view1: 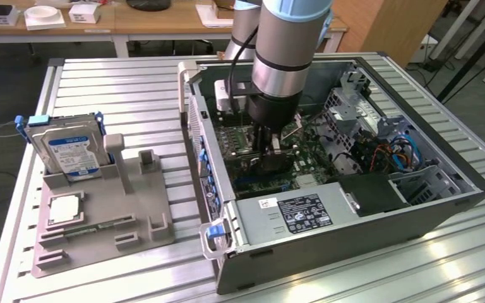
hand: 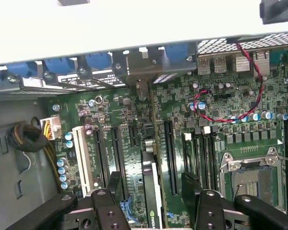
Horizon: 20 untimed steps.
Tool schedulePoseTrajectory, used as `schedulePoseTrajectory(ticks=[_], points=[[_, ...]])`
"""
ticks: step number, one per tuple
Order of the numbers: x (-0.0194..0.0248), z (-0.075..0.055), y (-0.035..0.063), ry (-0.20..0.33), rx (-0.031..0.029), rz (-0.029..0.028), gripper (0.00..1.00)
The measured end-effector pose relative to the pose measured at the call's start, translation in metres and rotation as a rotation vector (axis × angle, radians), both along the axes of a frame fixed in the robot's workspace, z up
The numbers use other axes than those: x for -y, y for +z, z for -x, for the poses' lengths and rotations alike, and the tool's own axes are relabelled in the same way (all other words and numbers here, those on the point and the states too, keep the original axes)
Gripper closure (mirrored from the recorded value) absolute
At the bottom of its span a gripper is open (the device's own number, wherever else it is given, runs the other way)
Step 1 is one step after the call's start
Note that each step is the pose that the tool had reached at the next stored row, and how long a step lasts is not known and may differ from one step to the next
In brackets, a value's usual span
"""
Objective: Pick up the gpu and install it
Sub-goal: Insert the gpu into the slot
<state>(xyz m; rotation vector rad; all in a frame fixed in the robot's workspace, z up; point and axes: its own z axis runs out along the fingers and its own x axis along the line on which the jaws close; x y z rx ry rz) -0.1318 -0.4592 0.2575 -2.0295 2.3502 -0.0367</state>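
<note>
GPU (hand: 151,191) stands on edge inside the open computer case (view1: 444,189), seen in the wrist view as a thin dark card running between the expansion slots of the motherboard (hand: 216,120), its far end reaching toward the rear wall of the case where the blue slot clips sit. The jaws (hand: 151,211) are spread wide, one black finger on each side of the card, and neither pad appears to press on it, so nothing is gripped. In the exterior view the arm (view1: 280,57) hangs straight down into the case over the board, while the grey holder tray (view1: 99,214) on the desk (view1: 141,82) carries the hard drive (view1: 67,146).

Judging from this, the step in hand is seating the card and letting go. To do it well, the card should stay square to its slot and level along its length, with pressure straight down rather than sideways. The fingers should clear both faces evenly, so the card is not dragged or tipped. Whether the card is fully home cannot be told.
</note>
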Motion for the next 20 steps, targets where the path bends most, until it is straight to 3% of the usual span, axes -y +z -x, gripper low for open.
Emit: schedulePoseTrajectory(ticks=[8, 15, 20], points=[[0.0, 0.0, 0.0005, 0.0, -0.0001, 0.0003, 0.38], [0.0, 0.0, 0.017, 0.0, -0.0022, 0.0002, 0.38], [-0.0001, 0.0, 0.018, 0.0, -0.0021, 0.0, 0.38]])
